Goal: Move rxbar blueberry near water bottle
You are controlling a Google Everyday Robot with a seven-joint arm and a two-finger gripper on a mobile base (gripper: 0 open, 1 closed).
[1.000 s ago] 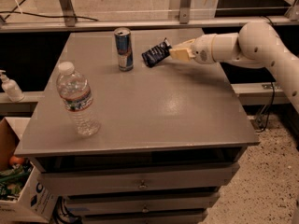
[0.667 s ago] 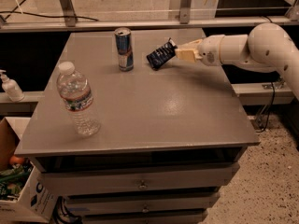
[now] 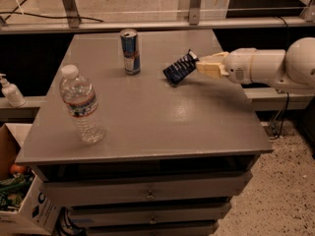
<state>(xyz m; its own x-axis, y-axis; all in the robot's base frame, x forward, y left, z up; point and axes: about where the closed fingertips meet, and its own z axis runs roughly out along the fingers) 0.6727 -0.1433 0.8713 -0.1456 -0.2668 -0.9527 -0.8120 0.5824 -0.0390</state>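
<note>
The rxbar blueberry (image 3: 179, 68), a flat dark navy bar with white lettering, is tilted with its lower end near the grey table top (image 3: 162, 122). My gripper (image 3: 198, 64) comes in from the right on a white arm and is shut on the bar's upper right end. The water bottle (image 3: 81, 105), clear and ribbed with a white cap and a red-and-blue label, stands upright at the table's front left, far from the bar.
A blue-and-silver drink can (image 3: 130, 51) stands at the back middle, left of the bar. A white spray bottle (image 3: 10, 90) sits on a ledge at the left. A box with clutter (image 3: 19, 200) is on the floor at lower left. Drawers run below the table.
My gripper has drawn the bar to the right and slightly toward the front, away from the can. The bottle and can have not moved.
</note>
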